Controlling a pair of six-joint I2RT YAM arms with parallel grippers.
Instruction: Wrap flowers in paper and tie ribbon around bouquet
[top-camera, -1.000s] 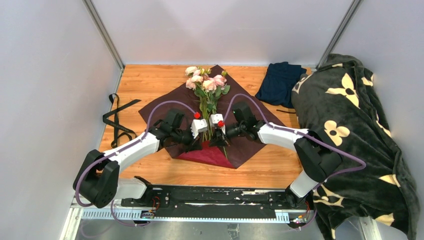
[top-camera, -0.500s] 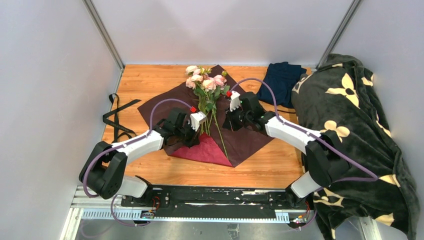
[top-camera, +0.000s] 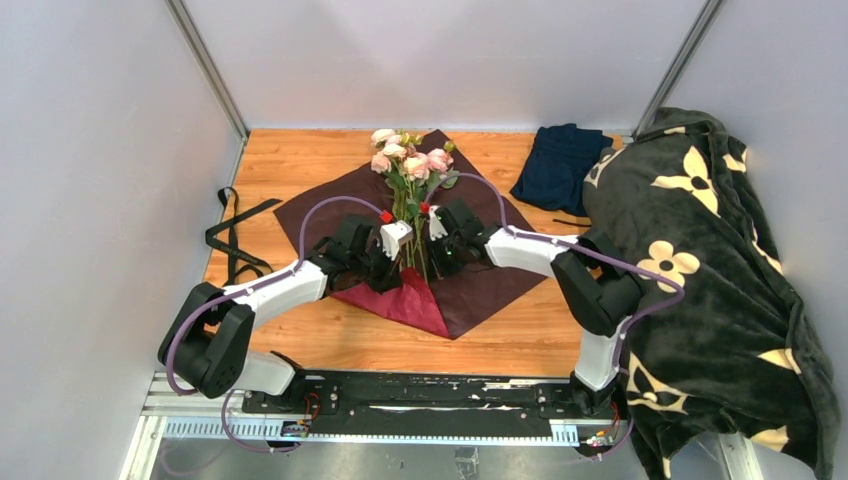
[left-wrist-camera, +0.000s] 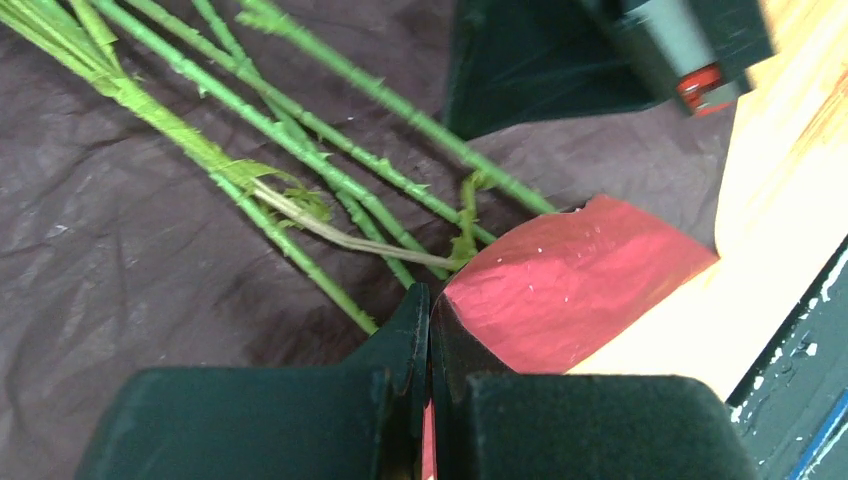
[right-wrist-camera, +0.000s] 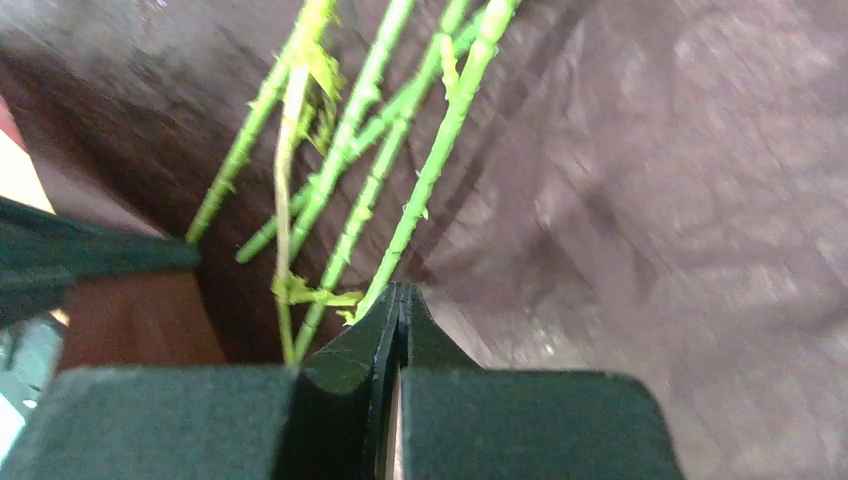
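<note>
Burgundy where its near corner was turned up and maroon-brown elsewhere, the paper (top-camera: 330, 205) lay as a diamond on the wooden table (top-camera: 290, 150) in the top view. The flowers (top-camera: 410, 160) lay along its middle, blooms at the far corner. The left gripper (top-camera: 390, 278) and right gripper (top-camera: 443, 262) sat either side of the stems. The ribbon (top-camera: 235, 245) lay well apart at the table's left edge, untouched.

From the left wrist, the left gripper (left-wrist-camera: 428, 300) was pinched on the edge of the red folded corner of the paper (left-wrist-camera: 570, 280), with a red sliver showing between its closed fingers. The flowers (left-wrist-camera: 300, 140) ran away as bare green stems, their cut ends just beside the fold.

From the right wrist, the right gripper (right-wrist-camera: 397, 295) was closed, its tips at the foot of one stem of the flowers (right-wrist-camera: 440, 140) over the paper (right-wrist-camera: 680, 200). Whether it held anything could not be told.

The wrapping looked barely begun, at the bottom fold. Next, a side corner would probably need lifting across the stems without dragging them off centre.
</note>
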